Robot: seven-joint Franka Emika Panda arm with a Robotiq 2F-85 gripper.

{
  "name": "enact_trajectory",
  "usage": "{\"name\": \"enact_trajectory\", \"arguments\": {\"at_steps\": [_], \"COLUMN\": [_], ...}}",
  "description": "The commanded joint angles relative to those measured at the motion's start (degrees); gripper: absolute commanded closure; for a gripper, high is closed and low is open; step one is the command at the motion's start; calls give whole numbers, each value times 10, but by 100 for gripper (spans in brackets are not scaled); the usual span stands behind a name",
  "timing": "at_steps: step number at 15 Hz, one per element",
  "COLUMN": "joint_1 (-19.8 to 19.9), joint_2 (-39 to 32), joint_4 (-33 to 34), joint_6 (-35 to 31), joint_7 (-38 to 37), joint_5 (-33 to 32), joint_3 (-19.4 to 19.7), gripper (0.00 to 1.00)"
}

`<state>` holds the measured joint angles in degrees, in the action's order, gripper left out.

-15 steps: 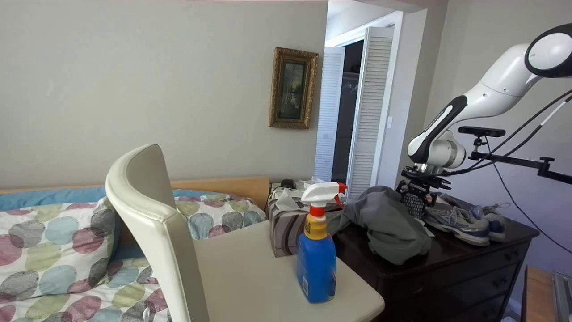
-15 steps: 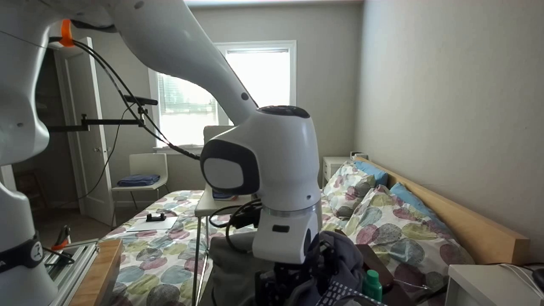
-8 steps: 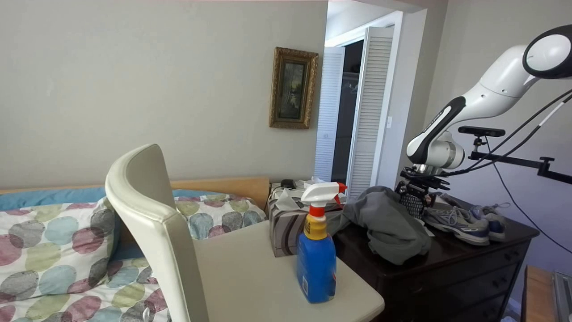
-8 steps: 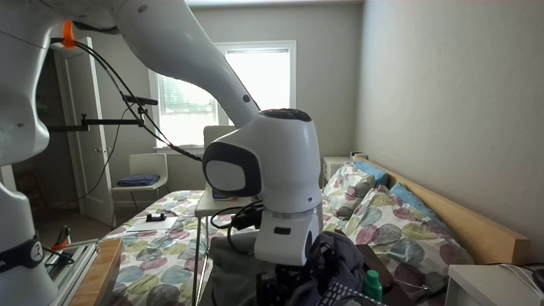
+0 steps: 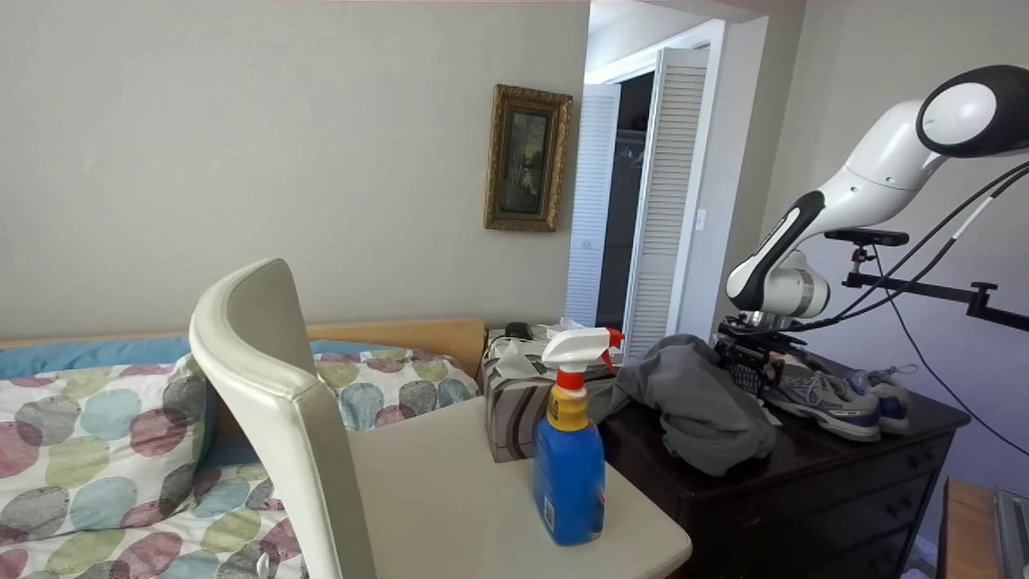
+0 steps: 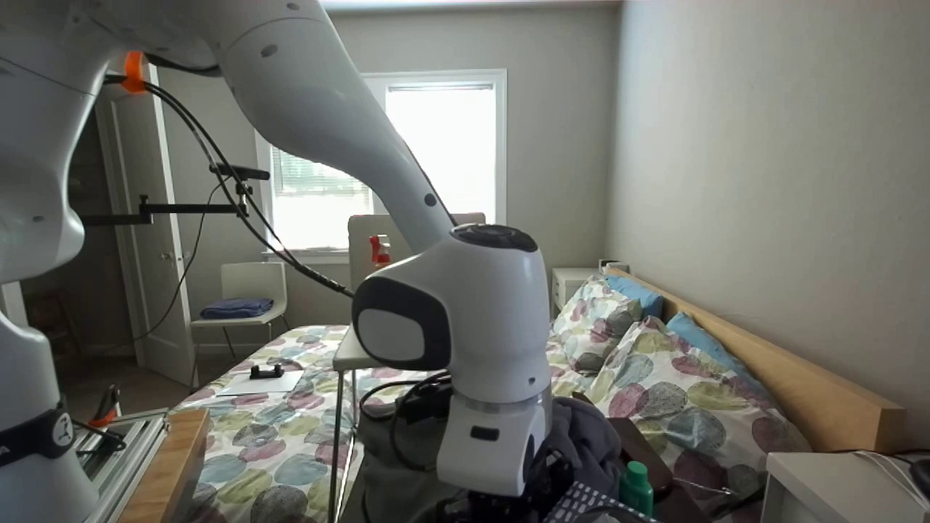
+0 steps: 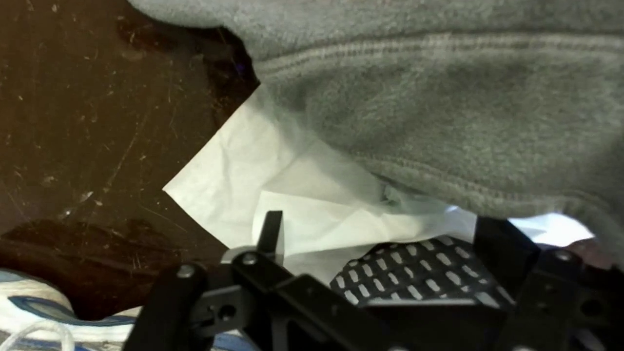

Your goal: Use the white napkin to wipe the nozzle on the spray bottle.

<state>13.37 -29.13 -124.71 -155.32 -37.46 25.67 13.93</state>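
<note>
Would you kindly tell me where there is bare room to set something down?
The seat is bare between chair back and bottle, as is the dresser between napkin, grey cloth and shoe. It is crowded around the end effector.

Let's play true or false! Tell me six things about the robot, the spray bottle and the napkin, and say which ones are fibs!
1. The spray bottle stands upright on the chair. True.
2. The spray bottle is green. False: it is blue, with a white and red top.
3. The white napkin is partly under the gray cloth. True.
4. The white napkin is on the bed. False: it is on the dresser.
5. The robot's gripper is over the dresser. True.
6. The gripper is squeezed shut. False: its fingers are apart.
</note>
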Motion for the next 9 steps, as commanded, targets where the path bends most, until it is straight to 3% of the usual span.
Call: {"name": "enact_trajectory", "arguments": {"at_steps": [1, 2, 3, 4, 9], "joint_1": [-1, -2, -3, -3, -3], "joint_2": [-37, -44, -50, -55, -69], "joint_4": [26, 29, 33, 35, 46], "joint_6": [-15, -16, -15, -17, -9], "joint_7": [4, 4, 4, 6, 13], "joint_5": [-7, -9, -11, -11, -13], "joint_3": [0, 1, 2, 2, 3], "gripper": [0, 2, 27, 27, 62]}}
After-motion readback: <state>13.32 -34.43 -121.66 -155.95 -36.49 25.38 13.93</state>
